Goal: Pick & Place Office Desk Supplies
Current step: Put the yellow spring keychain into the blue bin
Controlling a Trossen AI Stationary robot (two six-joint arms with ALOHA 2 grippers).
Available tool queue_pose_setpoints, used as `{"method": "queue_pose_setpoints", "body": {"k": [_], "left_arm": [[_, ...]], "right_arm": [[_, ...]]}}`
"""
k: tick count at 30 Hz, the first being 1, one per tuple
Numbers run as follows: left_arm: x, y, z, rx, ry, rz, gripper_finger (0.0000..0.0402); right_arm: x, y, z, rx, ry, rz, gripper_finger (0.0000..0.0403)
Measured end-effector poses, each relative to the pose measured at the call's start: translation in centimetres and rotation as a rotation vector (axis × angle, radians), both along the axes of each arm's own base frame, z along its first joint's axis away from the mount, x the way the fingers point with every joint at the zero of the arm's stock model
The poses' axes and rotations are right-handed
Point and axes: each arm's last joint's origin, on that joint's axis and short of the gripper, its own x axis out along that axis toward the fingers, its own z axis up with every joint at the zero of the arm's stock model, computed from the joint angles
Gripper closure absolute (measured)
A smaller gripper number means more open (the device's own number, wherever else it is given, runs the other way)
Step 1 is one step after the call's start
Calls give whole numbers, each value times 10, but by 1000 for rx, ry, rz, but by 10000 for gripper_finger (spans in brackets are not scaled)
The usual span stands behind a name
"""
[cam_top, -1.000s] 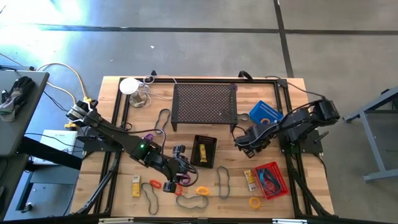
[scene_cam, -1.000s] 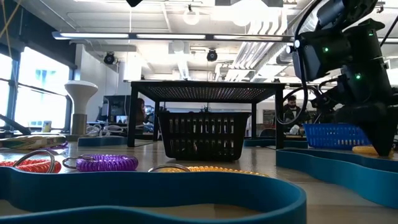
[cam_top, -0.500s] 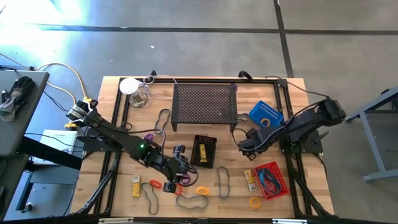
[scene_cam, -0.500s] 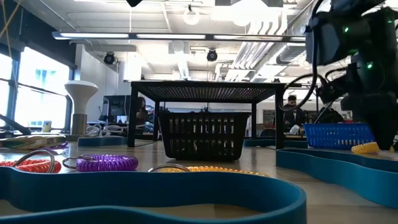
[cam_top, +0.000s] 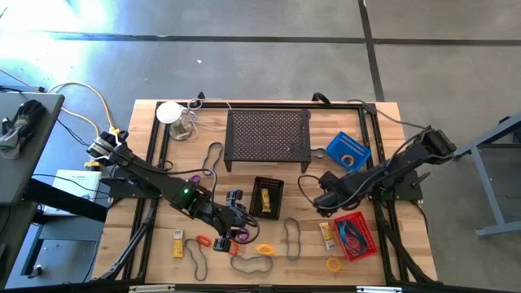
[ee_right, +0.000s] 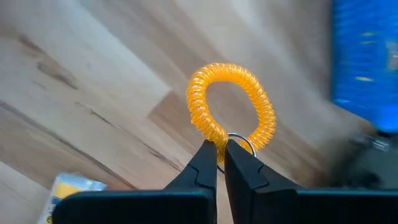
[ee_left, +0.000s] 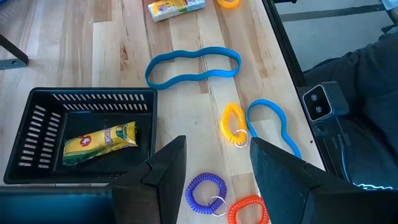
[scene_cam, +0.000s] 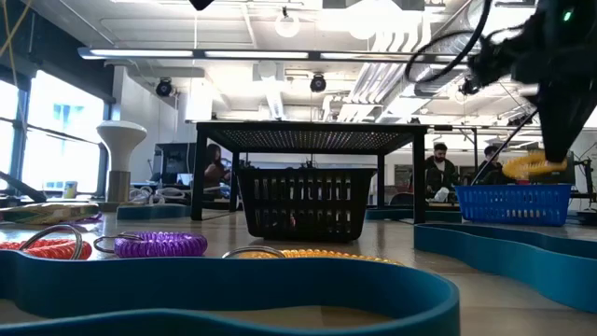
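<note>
The right gripper (ee_right: 221, 163) is pinched tight on a yellow coil ring (ee_right: 230, 102), lifted off the table near the blue basket (cam_top: 348, 150). Probably carrying it there; next comes lining up over it. The left gripper (ee_left: 214, 165) hangs open.

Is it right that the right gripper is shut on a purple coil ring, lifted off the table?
Not quite: the ring is yellow, not purple. The right wrist view shows the right gripper shut on a yellow coil ring, and the low view shows that ring held up off the table.
</note>
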Motion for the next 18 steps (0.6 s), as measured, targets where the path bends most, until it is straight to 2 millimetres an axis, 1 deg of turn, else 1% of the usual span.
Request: {"method": "queue_pose_setpoints", "body": {"k": [5,8,10,13,15,18], "left_arm": [[-1,-2,0,-1,0,-4,228],[-2,-4,0,-3,4,-8,228],[-3,-4,0,-3,5,-10,228],[-4,-6,-1,-1,15,-13,228],[-6,-8,-2,-2,21,-16,228],[-8,-11,-2,-2,26,-24,228]], "right_arm": [[-5,8,34,-124,-11,-30,397],[-8,6,52,-202,-11,-65,397],[-8,2,58,-233,-28,-95,397],[-11,-10,67,-247,-70,-97,398],[-10,-21,70,-287,-87,-108,398],[-15,-41,76,-314,-121,-162,398]]}}
